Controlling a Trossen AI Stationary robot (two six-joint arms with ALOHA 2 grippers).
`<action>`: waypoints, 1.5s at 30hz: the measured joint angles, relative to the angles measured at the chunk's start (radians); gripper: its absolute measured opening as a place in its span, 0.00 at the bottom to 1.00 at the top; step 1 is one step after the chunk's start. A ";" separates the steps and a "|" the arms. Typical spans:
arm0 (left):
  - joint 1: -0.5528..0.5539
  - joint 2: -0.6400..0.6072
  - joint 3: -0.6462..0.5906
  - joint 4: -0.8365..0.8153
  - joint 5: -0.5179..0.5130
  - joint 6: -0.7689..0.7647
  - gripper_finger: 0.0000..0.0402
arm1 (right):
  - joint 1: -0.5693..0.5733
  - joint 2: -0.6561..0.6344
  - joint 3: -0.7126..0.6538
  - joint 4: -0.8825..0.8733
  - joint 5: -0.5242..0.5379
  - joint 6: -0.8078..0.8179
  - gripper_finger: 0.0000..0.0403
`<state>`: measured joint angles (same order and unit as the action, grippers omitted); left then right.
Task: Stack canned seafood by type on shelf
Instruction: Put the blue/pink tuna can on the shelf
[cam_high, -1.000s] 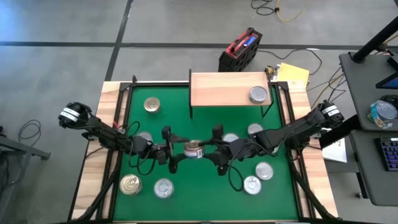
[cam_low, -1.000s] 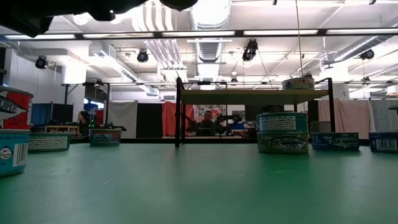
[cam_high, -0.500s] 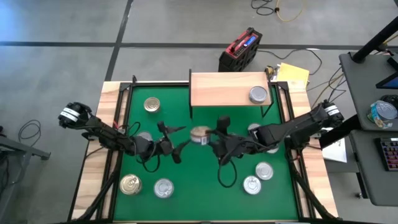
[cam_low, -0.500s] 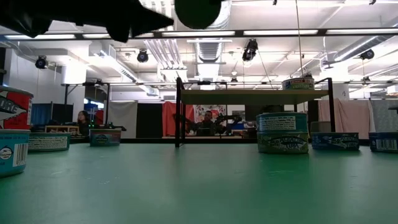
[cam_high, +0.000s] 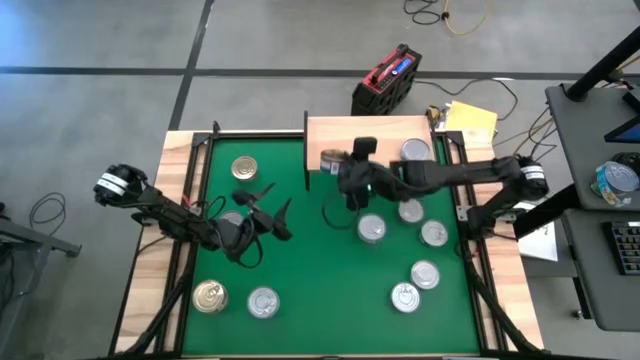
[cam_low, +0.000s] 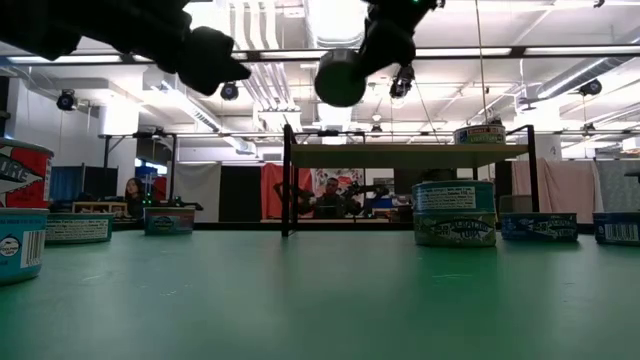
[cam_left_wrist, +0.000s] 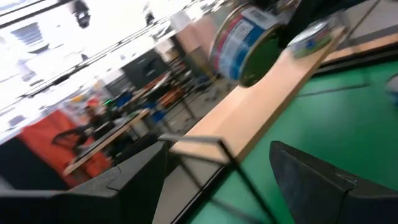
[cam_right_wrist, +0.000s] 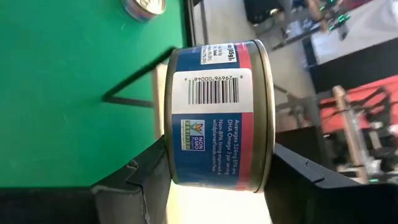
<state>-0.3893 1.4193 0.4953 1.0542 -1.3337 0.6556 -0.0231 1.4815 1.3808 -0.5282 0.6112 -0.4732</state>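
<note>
The right hand (cam_high: 338, 168) grips one can (cam_right_wrist: 214, 115) above the shelf (cam_high: 345, 150) front-left edge. One tin (cam_high: 415, 152) apparently stands shelved; about eight remain. The left hand (cam_high: 262, 208) hovers open.

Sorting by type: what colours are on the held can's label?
Blue and red with a white barcode panel, on the can in the right gripper; right wrist view shows it best.

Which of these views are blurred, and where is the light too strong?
The left wrist view is smeared throughout: the held can and the shelf have soft edges. The right wrist view is sharp, its barcode lines distinct on the can. In the low view, ceiling lights glare and the arms are dark silhouettes.
</note>
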 joint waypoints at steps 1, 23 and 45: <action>0.000 0.000 0.000 0.000 -0.034 0.007 0.67 | -0.022 0.000 -0.001 0.001 -0.026 0.001 0.48; -0.001 0.000 0.000 -0.001 0.054 0.015 0.67 | -0.167 0.126 -0.003 -0.007 -0.073 -0.075 0.50; 0.000 0.000 0.000 -0.001 0.237 -0.041 0.59 | -0.170 0.151 -0.004 -0.008 -0.075 -0.091 0.55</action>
<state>-0.3889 1.4197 0.4950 1.0534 -1.0966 0.6149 -0.1928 1.6329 1.3766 -0.5357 0.5363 -0.5644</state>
